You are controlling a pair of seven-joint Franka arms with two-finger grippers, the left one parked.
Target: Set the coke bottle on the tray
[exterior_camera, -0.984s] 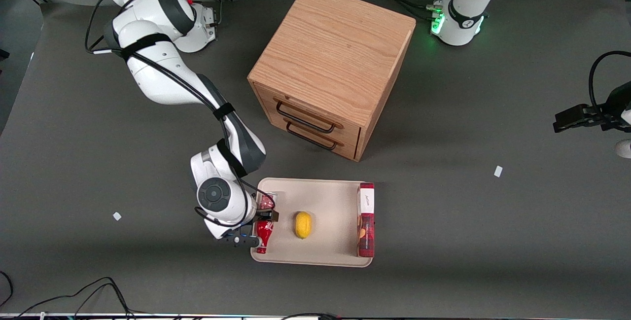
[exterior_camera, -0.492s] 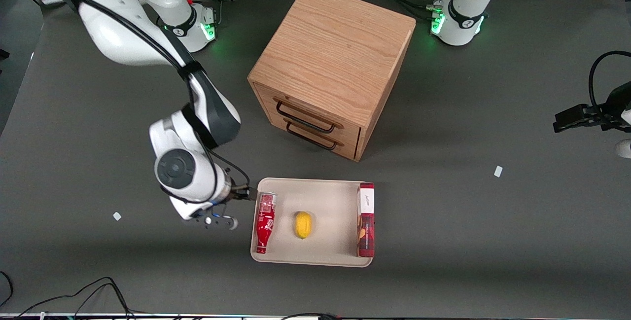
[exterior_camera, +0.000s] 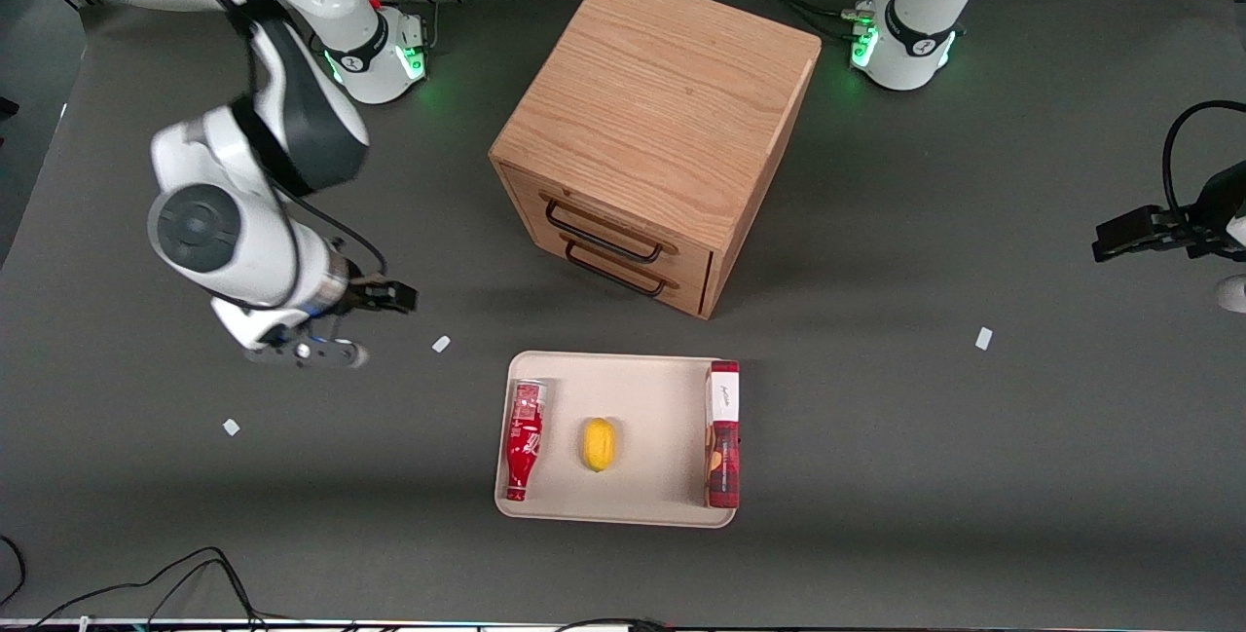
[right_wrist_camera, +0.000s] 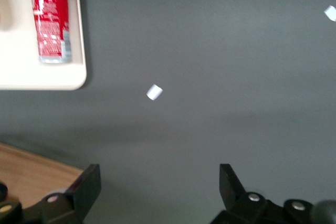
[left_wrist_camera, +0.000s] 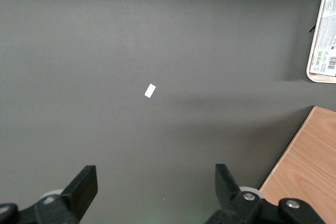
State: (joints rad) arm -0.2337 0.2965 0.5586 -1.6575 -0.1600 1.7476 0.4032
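- Lying flat in tray (exterior_camera: 652, 374): coke bottle (exterior_camera: 524, 437), yellow lemon (exterior_camera: 599, 443), red box (exterior_camera: 723, 435).
- Gripper (right_wrist_camera: 157, 184) above bare worktop (exterior_camera: 876, 437), fingers (right_wrist_camera: 86, 184) spread, holding nothing.

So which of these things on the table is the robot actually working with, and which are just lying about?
Part of the job:
- coke bottle, lying on the tray
- tray
- end effector, open, up over bare table toward the working arm's end

Just lying about:
- lemon on the tray
- red box on the tray
- drawer cabinet
- white paper scraps
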